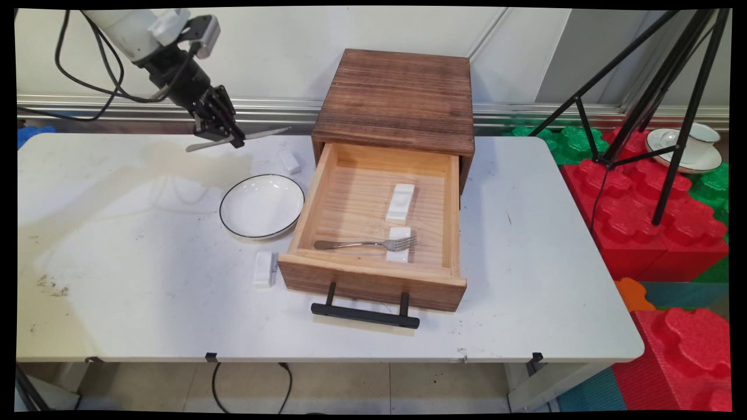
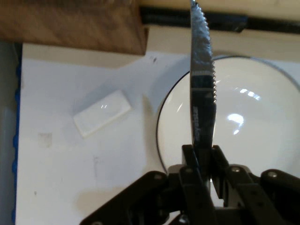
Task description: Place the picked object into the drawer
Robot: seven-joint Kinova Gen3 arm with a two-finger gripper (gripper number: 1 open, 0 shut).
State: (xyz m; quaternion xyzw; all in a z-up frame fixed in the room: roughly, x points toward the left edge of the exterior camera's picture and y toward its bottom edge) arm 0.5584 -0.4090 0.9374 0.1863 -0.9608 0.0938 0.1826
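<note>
Main view. Nearest the camera: the drawer's black bar handle (image 1: 365, 314), at the front of the open drawer (image 1: 373, 233). The drawer is pulled out of a dark wooden cabinet (image 1: 397, 99) standing on the white bench (image 1: 134, 291). Inside the drawer: a metal fork (image 1: 365, 243) lying crosswise near the front, tines on a white rest (image 1: 398, 244); a second white rest (image 1: 400, 203) just behind it. Left of the drawer, close to its side wall: a white black-rimmed plate (image 1: 261, 206), empty. A small white block (image 1: 264, 269) lies at the drawer's front left corner, another (image 1: 289, 161) behind the plate. The end effector (image 1: 224, 133) hangs up and left of the drawer, above the bench beyond the plate, clenched on a table knife (image 1: 239, 139) held roughly level, blade toward the cabinet.

Hand view. End effector (image 2: 202, 161) pinches the knife (image 2: 201, 79) at the handle end of the blade; the serrated edge runs up the frame over the plate (image 2: 253, 117). A white block (image 2: 102, 113) lies beside the plate.

Handling, judged: the knife is stiff, light, smooth steel, likely slippery between the pads, and a long lever that could pivot in a narrow pinch. The handle is the safer hold. The plate looks breakable.

Writing: a faint stamp on the blade, not legible. No other labels seen.
</note>
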